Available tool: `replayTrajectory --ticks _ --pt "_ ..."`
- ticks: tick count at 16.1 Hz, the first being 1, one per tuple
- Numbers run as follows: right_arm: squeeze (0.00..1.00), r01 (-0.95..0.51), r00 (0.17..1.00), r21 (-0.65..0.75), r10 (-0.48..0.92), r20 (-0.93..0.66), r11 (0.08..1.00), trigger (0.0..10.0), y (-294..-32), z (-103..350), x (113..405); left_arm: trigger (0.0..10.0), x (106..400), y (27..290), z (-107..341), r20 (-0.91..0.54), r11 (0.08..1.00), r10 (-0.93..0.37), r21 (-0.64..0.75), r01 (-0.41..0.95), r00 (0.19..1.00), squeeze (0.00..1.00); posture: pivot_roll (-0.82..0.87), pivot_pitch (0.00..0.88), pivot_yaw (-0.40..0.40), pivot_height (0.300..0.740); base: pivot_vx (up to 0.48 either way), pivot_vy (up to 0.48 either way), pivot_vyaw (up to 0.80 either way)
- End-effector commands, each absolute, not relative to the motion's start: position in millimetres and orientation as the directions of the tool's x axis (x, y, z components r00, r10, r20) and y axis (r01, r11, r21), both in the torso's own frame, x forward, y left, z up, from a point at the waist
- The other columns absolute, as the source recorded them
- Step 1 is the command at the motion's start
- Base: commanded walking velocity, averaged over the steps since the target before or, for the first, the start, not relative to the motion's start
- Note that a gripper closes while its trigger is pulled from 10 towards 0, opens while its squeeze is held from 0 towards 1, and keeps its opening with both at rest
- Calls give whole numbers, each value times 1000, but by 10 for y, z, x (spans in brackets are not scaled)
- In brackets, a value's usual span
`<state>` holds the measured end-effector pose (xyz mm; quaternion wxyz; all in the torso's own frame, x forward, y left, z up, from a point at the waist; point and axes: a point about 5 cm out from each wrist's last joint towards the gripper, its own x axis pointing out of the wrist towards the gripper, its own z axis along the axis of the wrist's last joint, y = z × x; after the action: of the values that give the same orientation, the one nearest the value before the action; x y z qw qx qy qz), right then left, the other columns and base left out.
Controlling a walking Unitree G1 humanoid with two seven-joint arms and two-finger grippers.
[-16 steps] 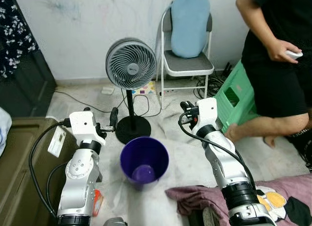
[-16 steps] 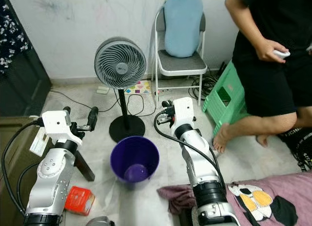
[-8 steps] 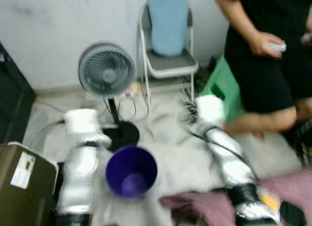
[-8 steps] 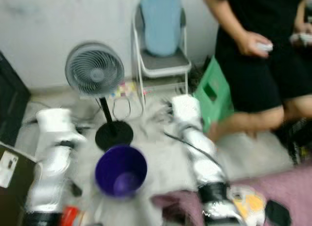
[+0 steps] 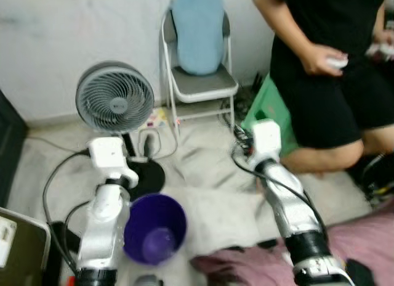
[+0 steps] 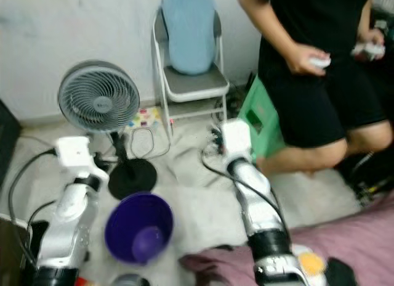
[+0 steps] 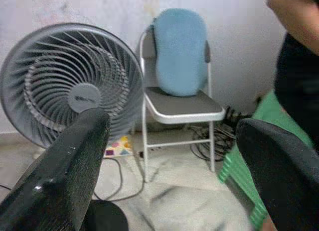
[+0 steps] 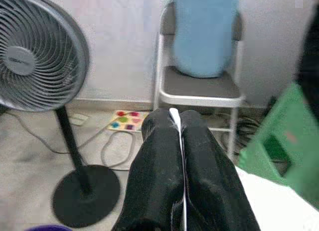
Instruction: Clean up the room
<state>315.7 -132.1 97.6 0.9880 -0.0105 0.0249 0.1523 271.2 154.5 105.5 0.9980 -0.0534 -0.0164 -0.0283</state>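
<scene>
Here my right gripper (image 8: pixel 180 136) is clenched with its fingers pressed together on something thin and white, raised toward the folding chair (image 8: pixel 199 89) with the blue cushion (image 8: pixel 205 32); my left gripper (image 7: pixel 169 156) is spread wide and empty, facing the grey standing fan (image 7: pixel 70 89). The purple bucket (image 5: pixel 154 229) sits on the floor between my arms, just beside the fan's black base. A person (image 5: pixel 332 58) in black sits on the right by the green stool (image 5: pixel 266 110), pink bedding (image 5: pixel 360 236) low right.
</scene>
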Motion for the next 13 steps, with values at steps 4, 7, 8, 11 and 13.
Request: replayTrajectory --ticks 4,7,8,11,13 --pt "0 -348 938 -18 348 -13 937 10000 -1170 1065 3177 10000 2692 1669 1042 26 998 -10 -69 12 1000 0 -7 0 -28 740 0 0 800" --pt "0 -349 937 -16 349 -12 937 10000 -1174 1064 3170 10000 2686 1662 1043 25 998 -14 -64 15 1000 0 -7 0 -27 740 0 0 800" --pt "0 -349 937 -15 348 -12 937 10000 -1176 1063 3170 10000 2685 1659 1044 26 998 -15 -63 17 1000 0 -6 0 -28 740 0 0 800" --pt "0 -344 939 -8 344 -10 939 10000 -1178 1065 3175 10000 2689 1656 1051 28 998 -19 -64 21 999 0 -7 0 -26 740 0 0 800" --pt "0 -341 940 -5 341 -10 940 10000 -1176 1064 3177 10000 2689 1656 1054 30 998 -21 -63 23 999 0 -7 0 -25 740 0 0 272"
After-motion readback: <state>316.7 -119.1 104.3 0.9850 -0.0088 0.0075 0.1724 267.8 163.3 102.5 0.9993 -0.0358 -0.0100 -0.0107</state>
